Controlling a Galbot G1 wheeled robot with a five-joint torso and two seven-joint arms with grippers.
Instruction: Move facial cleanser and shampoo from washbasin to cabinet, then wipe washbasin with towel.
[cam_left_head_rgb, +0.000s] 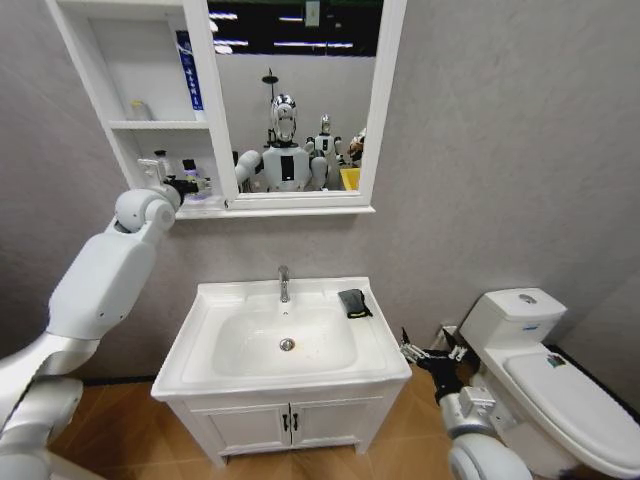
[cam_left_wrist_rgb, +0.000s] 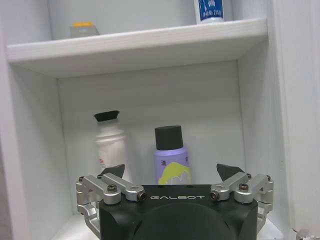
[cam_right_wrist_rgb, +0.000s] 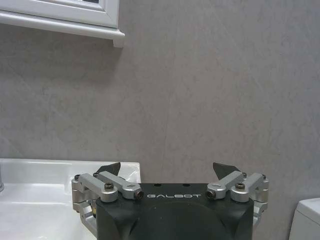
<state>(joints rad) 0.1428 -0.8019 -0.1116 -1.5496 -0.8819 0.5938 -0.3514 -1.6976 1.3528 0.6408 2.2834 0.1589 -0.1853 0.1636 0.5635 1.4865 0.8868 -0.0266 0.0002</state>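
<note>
L gripper (cam_left_wrist_rgb: 170, 172) spread at cabinet (cam_left_wrist_rgb: 135, 47) low shelf | purple bottle (cam_left_wrist_rgb: 171, 160), black cap | R gripper (cam_right_wrist_rgb: 169, 170) spread, beside washbasin (cam_left_head_rgb: 200, 345)

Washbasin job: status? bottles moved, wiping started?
Bottles look done: a purple bottle and a white bottle stand on the cabinet bottom shelf, none on the washbasin. Left gripper is open at that shelf. Wiping remains: the towel lies untouched; right gripper open, low beside the basin.
</note>
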